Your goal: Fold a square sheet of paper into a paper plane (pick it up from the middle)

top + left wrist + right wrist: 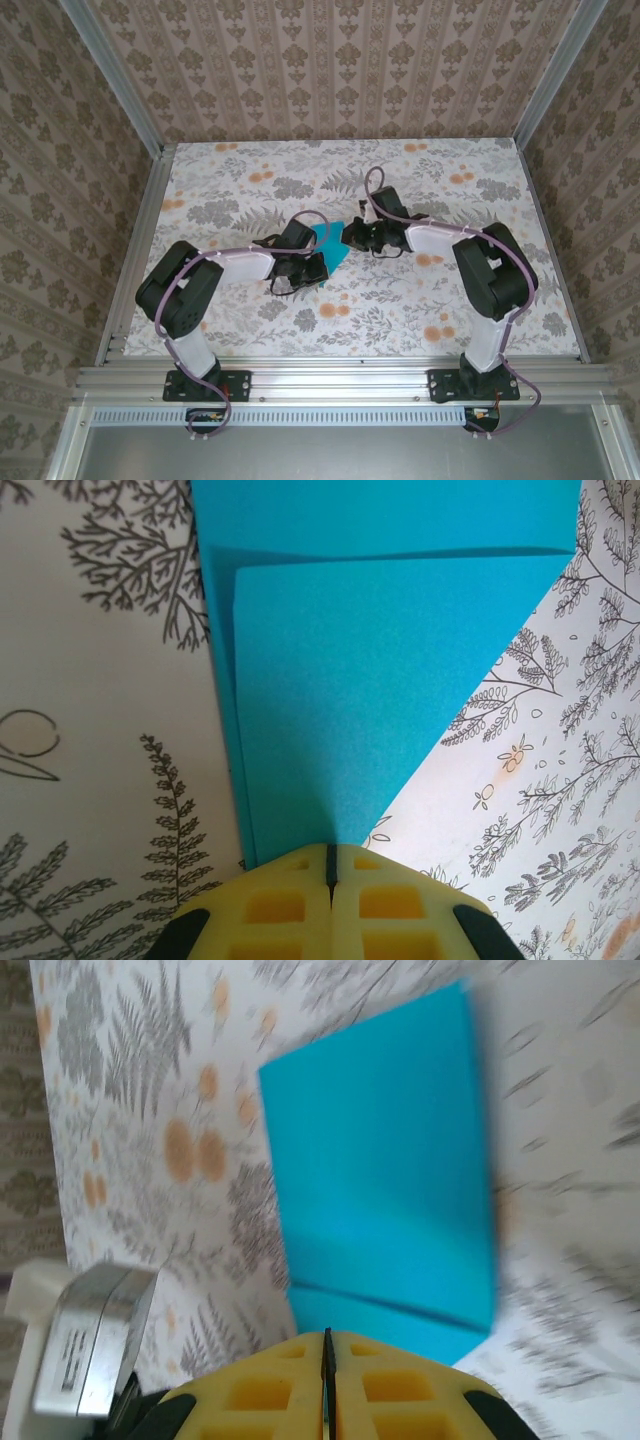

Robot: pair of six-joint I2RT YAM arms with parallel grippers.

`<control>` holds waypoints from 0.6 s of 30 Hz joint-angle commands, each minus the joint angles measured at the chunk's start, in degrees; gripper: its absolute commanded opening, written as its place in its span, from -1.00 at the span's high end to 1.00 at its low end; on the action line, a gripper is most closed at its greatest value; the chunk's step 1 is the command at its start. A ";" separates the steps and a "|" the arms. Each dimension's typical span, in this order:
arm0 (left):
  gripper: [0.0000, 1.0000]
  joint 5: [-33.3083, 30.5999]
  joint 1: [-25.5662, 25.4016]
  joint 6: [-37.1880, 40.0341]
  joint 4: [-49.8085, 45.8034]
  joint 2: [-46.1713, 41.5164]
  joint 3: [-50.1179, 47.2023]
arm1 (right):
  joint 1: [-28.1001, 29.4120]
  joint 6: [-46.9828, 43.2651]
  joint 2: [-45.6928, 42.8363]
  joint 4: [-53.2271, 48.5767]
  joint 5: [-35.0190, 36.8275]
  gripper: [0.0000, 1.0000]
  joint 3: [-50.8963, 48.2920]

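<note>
The teal-blue square sheet of paper (330,243) lies partly folded on the floral table, between the two grippers. In the left wrist view the paper (380,680) shows a folded flap with a diagonal right edge that narrows toward my left gripper (330,855). That gripper is shut, and the flap's tip runs up to its yellow fingertips. My right gripper (327,1338) is slightly open, at the near edge of the paper (390,1150), where a fold line crosses just ahead of the tips. I cannot make out whether either gripper pinches the paper. From above, the left gripper (322,262) and right gripper (352,238) flank the sheet.
Aluminium rails (140,230) border the table, with patterned walls behind and at the sides. A silver and white box-shaped part (90,1345) sits low at the left of the right wrist view. Floral tabletop (250,180) spreads around the paper.
</note>
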 commanded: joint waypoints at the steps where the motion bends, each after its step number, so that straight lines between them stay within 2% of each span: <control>1: 0.93 -2.90 -0.31 1.42 -7.77 2.87 -1.05 | 2.51 -0.68 1.75 -2.13 -2.08 0.78 -1.35; 7: 0.94 -2.88 -0.40 1.54 -7.69 2.63 -1.19 | 3.61 0.83 7.50 -2.33 -4.24 0.78 2.01; 18: 0.94 -2.37 -0.97 2.75 -8.11 2.13 -1.77 | -2.45 -2.29 11.75 -9.55 5.47 0.79 6.97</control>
